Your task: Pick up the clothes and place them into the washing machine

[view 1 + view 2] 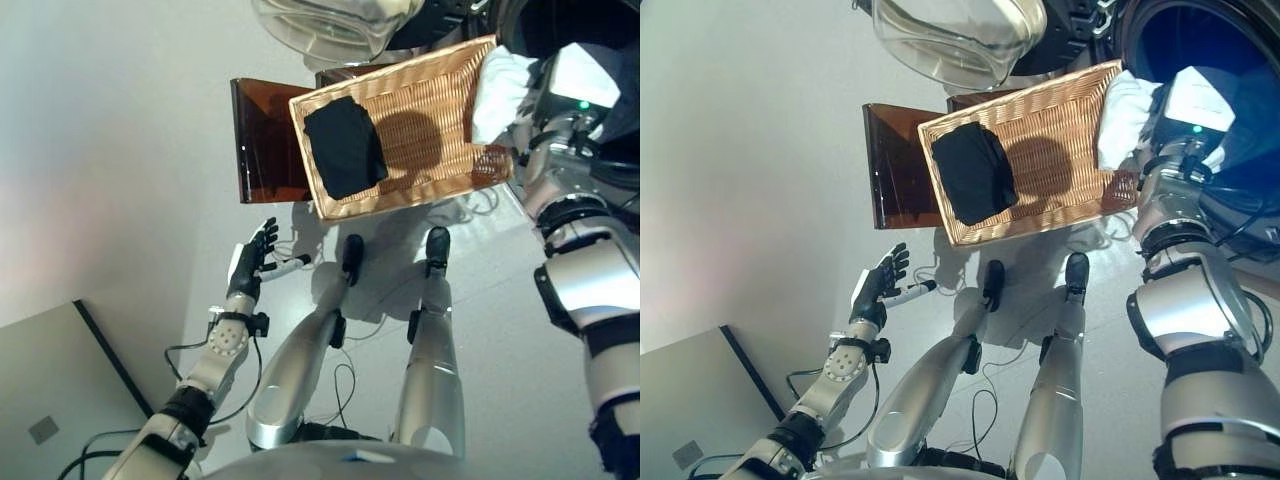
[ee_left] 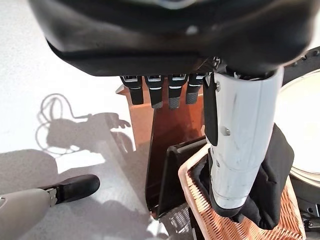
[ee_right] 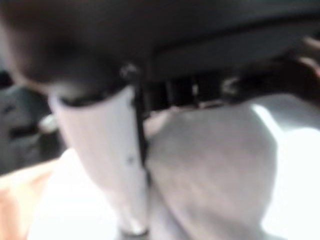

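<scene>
A white garment (image 1: 1127,112) is bunching at the 3 o'clock end of the wicker basket (image 1: 1065,205), right at the lip of the washing machine drum (image 1: 1230,50), and the right hand (image 1: 1168,150) is pressing into it. In the right wrist view pale cloth (image 3: 210,165) is filling the space just past the thumb (image 3: 107,165), but the fingers are lying behind the folds, so I cannot tell whether they are closing on it. The cloth is looking soft, light and limp; it will likely sag and trail, so taking a gathered bunch near its middle seems safer than pinching a single edge.

A second piece, a black garment (image 1: 345,145), is lying folded at the 9 o'clock end of the same basket, well apart from the right hand. It is looking equally floppy and light, and its thick folded middle is offering the best hold.

The left hand (image 1: 250,262) is hanging at about 7 o'clock from the basket, well above the floor, with fingers straight and spread, holding nothing. A brown translucent panel (image 1: 265,140) is standing on edge just beside the basket's 9 o'clock end. The machine's glass door (image 1: 960,35) is showing at 12 o'clock, swung open.
</scene>
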Available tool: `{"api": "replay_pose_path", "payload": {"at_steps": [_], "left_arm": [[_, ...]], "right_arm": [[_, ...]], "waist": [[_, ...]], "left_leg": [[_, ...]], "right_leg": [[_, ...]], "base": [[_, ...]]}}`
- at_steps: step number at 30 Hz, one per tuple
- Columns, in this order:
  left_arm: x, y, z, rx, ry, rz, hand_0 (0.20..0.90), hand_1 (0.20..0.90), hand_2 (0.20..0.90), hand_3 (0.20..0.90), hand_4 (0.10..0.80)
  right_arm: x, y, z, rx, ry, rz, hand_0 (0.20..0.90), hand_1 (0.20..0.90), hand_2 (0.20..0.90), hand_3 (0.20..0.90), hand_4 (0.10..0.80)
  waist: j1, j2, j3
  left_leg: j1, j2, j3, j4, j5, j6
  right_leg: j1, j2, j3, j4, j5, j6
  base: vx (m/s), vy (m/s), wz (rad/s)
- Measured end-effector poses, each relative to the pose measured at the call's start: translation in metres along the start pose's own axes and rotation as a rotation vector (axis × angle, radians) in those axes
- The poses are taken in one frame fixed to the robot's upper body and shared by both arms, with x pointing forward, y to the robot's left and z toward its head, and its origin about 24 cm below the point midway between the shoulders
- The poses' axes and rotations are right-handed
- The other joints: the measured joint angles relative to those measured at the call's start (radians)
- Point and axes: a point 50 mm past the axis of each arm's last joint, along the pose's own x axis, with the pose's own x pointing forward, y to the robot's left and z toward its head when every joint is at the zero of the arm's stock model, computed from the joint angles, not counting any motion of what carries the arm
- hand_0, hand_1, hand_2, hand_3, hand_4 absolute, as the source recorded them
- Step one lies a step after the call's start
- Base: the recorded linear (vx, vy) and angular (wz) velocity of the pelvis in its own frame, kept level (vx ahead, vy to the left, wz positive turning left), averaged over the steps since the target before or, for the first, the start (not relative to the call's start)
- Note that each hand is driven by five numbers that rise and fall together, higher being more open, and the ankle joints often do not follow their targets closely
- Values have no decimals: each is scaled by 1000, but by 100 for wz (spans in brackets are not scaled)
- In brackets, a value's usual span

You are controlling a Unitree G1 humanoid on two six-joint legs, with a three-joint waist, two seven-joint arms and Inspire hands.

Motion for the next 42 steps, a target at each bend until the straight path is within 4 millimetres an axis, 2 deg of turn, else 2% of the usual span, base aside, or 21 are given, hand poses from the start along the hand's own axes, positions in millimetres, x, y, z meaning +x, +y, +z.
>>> {"api": "replay_pose_path", "payload": {"at_steps": [5, 8, 12, 15, 17, 23, 28, 35, 40, 41, 42], "left_arm": [[-1, 2, -1, 6, 4, 3, 900, 900, 900, 900, 800], [-3, 6, -4, 20, 11, 6, 900, 900, 900, 900, 800], [-6, 10, -8, 33, 29, 8, 900, 900, 900, 900, 800], [-10, 10, -12, 36, 45, -10, 900, 900, 900, 900, 800], [-11, 10, -14, 39, 55, -19, 900, 900, 900, 900, 800], [-13, 14, -18, 57, 91, -32, 900, 900, 900, 900, 800], [-15, 12, -22, 43, 121, -56, 900, 900, 900, 900, 800], [-17, 7, -25, 24, 145, -96, 900, 900, 900, 900, 800], [-17, 7, -26, -1, 152, -107, 900, 900, 900, 900, 800], [-17, 7, -26, -4, 153, -111, 900, 900, 900, 900, 800], [-17, 6, -26, -9, 154, -116, 900, 900, 900, 900, 800]], "right_arm": [[1, -4, -19, 323, 198, -58, 200, 200, 200, 200, 300], [4, -11, -44, 607, 404, -100, 200, 200, 200, 200, 300], [13, -25, -47, 897, 526, -147, 200, 200, 200, 200, 300], [13, -26, -58, 1099, 657, -157, 200, 200, 200, 200, 300], [16, -34, -67, 1289, 760, -194, 200, 200, 200, 200, 300], [19, -39, -64, 1601, 898, -216, 200, 200, 200, 200, 300], [21, -41, -62, 1700, 922, -198, 200, 200, 200, 200, 300], [23, -42, -58, 1852, 936, -182, 200, 200, 200, 200, 300], [25, -43, -56, 1865, 893, -156, 200, 200, 200, 200, 300], [25, -43, -56, 1864, 887, -153, 255, 255, 255, 255, 339], [25, -43, -56, 1864, 881, -149, 409, 409, 409, 409, 449]], "waist": [[-13, 3, -2], [-21, 5, -4], [-15, 17, -12], [-3, 19, -14], [4, 21, -15], [2, 21, -15], [1, 21, -15], [1, 21, -15], [3, 23, -16], [3, 24, -17], [4, 26, -19]], "left_leg": [[17, 0, -2, 0, -3, -3], [20, 0, -3, 0, -3, -3], [21, -1, -8, 0, -2, -3], [35, -2, -15, 0, 0, 0], [37, -5, -15, 0, -1, 1], [39, -12, -15, 0, -3, 1], [46, -20, -11, 0, -7, 5], [46, -21, -9, 0, -8, 6], [46, -22, -6, 0, -7, 7], [47, -22, -5, 0, -7, 8], [47, -22, -5, 0, -7, 8]], "right_leg": [[20, -1, -2, -4, 0, 1], [24, -1, -3, -6, 4, 1], [30, -2, -7, -9, 5, -1], [56, -6, -18, -24, 6, -1], [60, -10, -23, -24, 6, -1], [66, -18, -24, -28, 6, 1], [78, -28, -23, -46, 13, 12], [79, -29, -22, -48, 13, 13], [79, -29, -19, -47, 14, 13], [79, -29, -18, -47, 15, 14], [79, -29, -18, -48, 15, 15]], "base": [[45, -11, 0], [54, -14, 0], [23, -10, 2], [43, -11, 0], [15, -4, -1], [0, 0, 0], [0, -5, -3], [-1, 0, 0], [0, 0, 0], [0, 0, 0], [0, 0, 0]]}}
